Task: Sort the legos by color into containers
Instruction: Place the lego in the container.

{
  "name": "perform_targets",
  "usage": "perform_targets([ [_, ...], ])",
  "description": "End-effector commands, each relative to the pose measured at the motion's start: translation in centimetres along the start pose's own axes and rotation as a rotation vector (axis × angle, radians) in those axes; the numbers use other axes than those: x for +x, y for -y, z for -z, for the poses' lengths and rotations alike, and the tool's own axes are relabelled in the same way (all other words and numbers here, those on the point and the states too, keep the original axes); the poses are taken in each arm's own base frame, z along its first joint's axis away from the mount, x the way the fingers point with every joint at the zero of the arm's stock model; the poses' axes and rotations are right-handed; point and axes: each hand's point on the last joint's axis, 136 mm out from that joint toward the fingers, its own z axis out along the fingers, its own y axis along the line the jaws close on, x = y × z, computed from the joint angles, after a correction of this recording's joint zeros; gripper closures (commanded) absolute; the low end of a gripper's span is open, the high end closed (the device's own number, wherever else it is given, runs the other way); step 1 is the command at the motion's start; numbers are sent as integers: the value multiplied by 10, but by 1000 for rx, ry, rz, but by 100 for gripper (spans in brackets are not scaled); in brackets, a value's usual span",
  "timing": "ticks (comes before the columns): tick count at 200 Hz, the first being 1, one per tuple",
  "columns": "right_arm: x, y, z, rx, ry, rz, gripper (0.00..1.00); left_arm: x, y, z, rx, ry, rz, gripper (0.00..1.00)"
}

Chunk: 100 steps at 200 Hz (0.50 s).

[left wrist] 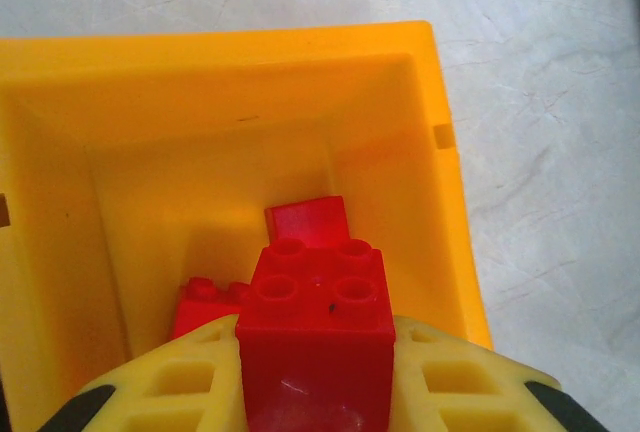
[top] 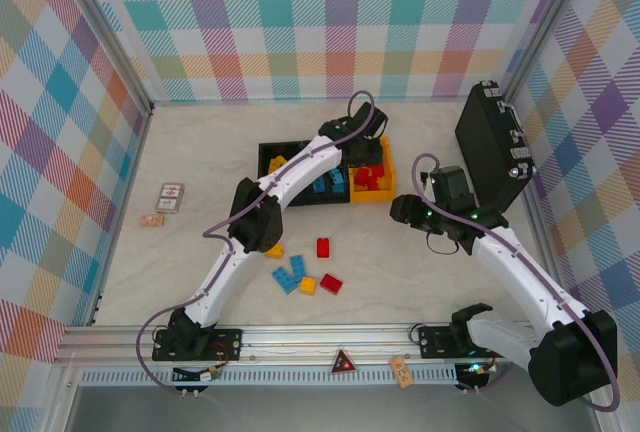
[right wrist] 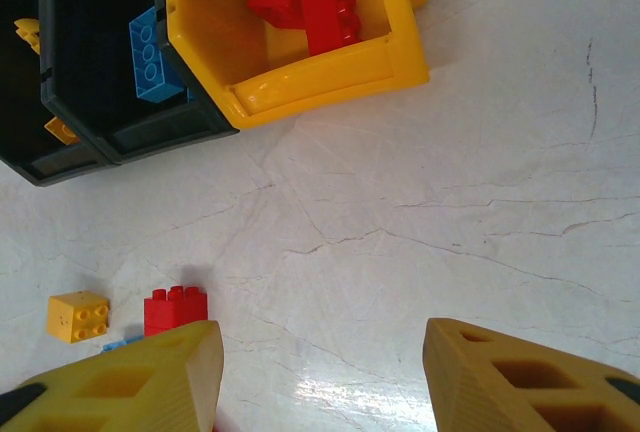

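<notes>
In the left wrist view my left gripper is shut on a red lego, studs up, held over the inside of the yellow-orange bin. Two more red legos lie on that bin's floor. From above, the left gripper hangs over the right end of the bin row: a black bin, a black bin with blue legos and the yellow-orange bin. My right gripper is open above bare table. Loose legos lie nearby: red, yellow, blue.
A large black hard case stands at the right, close behind the right arm. A printed card and a small tan piece lie at the left. Plaid walls close in three sides.
</notes>
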Motion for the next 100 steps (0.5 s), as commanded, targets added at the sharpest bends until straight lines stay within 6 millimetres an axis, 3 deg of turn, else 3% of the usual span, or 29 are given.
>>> perform_targets([
  [1,4,6,0,10,-3,-20,44,-12,-9,3,-30,27,-15,72],
  [45,3,2,-5,-13,-15,-27,44,-23,-10,15,-37,65,-25,45],
  [100,-2,-1,-5,-18,-13,-20,44,-25,0,35,-8,73,-41,44],
])
